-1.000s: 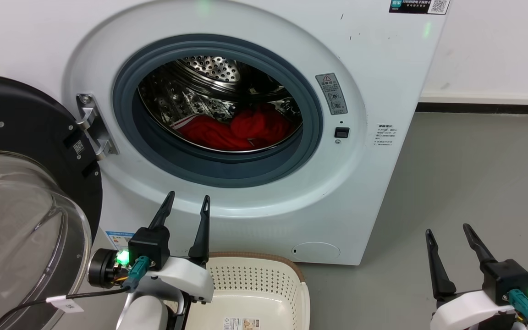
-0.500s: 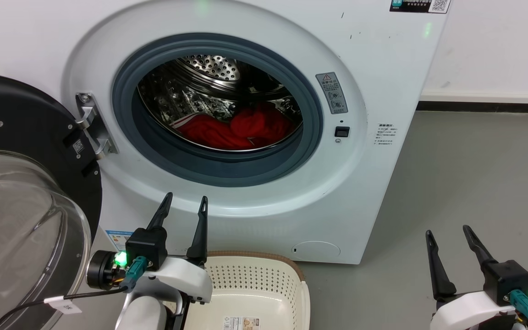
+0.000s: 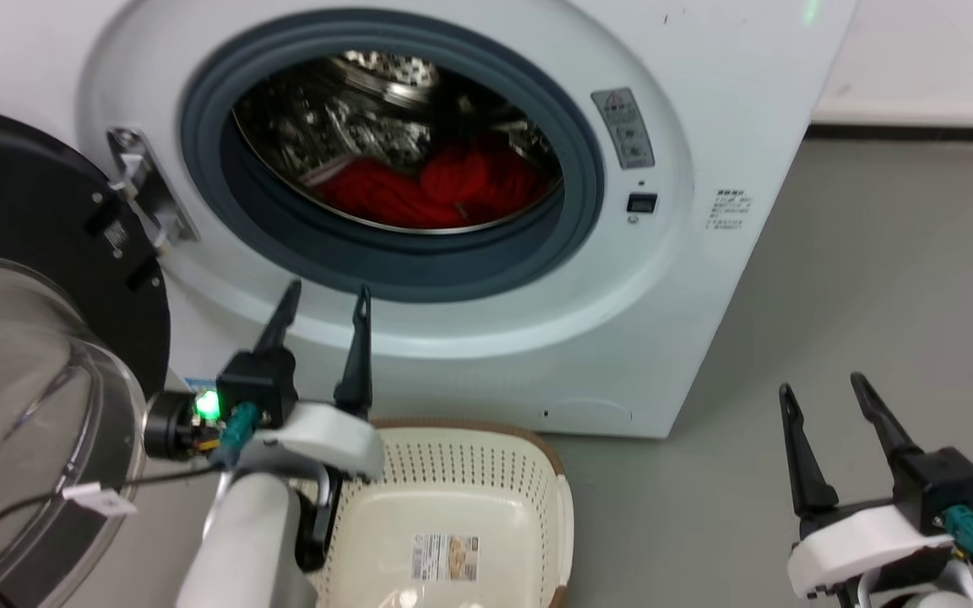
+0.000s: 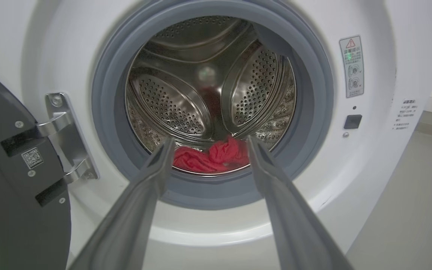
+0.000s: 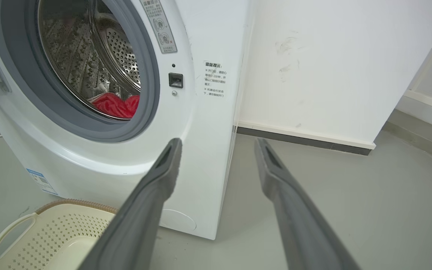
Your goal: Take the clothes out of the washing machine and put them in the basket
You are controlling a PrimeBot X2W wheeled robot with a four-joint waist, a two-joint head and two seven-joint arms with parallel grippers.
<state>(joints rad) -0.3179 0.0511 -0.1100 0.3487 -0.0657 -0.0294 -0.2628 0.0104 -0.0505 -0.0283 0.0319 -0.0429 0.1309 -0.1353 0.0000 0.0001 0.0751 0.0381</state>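
Just outside the washing machine (image 3: 470, 355) with left end effector (image 3: 326, 294) and right end effector (image 3: 820, 387) spread empty, seemingly poised to reach deep inside for the red clothes (image 3: 427, 190).

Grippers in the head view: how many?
2. The left gripper is by the basket, before the washing machine; the right gripper is at lower right, over the floor.

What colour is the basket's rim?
The rim is brown, on the cream-white basket; sharpest in the right wrist view.
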